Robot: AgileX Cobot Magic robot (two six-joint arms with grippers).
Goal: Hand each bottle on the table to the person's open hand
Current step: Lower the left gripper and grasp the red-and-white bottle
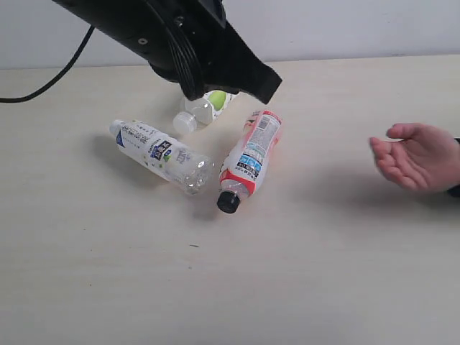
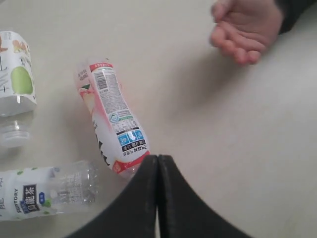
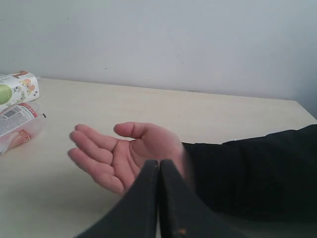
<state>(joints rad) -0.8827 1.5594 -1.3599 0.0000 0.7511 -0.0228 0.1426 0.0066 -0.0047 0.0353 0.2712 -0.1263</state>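
Hovering over the table [image 1: 302, 280], my left gripper [image 2: 157, 196] has its jaws pressed together on nothing, its tips hiding the cap end of the red-label bottle [image 1: 251, 154] in the wrist view. That bottle lies on its side beside the blue-white-label bottle [image 1: 159, 152]. The green-apple-label bottle [image 1: 210, 106] lies behind them, partly under my left arm [image 1: 180, 36]. My right gripper [image 3: 159, 196], likewise closed and empty, points at the person's hand [image 1: 418, 157], which is open, empty and well apart from the bottles.

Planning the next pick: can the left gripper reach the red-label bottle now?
Probably yes: the red-label bottle lies on its side with nothing over it; the left gripper must open its shut jaws.
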